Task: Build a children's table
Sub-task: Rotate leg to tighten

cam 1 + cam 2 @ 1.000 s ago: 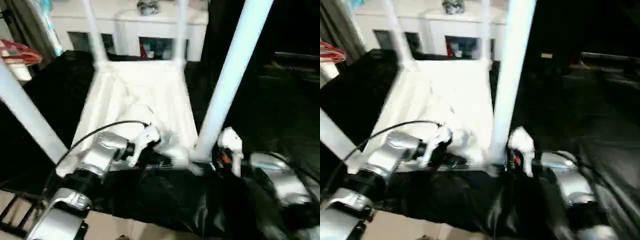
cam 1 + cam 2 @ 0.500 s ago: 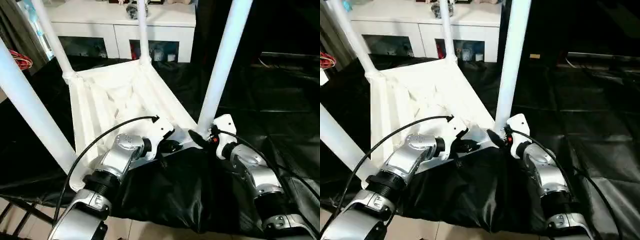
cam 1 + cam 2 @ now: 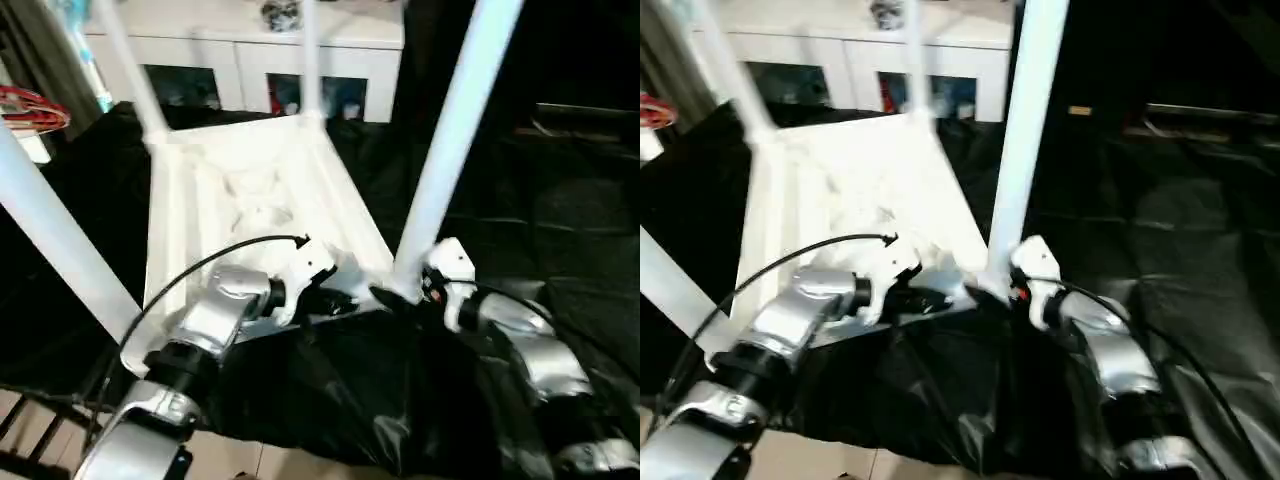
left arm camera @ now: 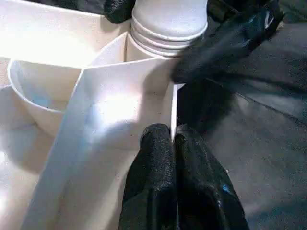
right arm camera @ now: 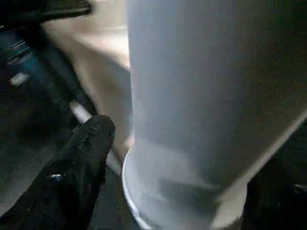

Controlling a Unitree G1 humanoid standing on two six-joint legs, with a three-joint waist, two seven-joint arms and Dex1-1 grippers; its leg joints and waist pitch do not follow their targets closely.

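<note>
At the table's (image 3: 250,200) near edge, left pincer (image 4: 173,143) closed; right pincer (image 5: 158,158) open around leg (image 3: 450,150).

- Silver, ribbed metal forearms are noted on both arms.
- White wrist housings are fitted, the right one (image 3: 447,262) marked by a small red spot.
- A black cable (image 3: 215,262) is looped over the left forearm.
- Black, matte, rounded fingers (image 4: 153,182) are observed.

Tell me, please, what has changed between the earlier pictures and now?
The right pincer seems to have loosened around the near right leg's base: its fingers now stand apart beside it. The left pincer stays shut on the upturned table top's rim. The table has turned; the camera also shifted.
</note>
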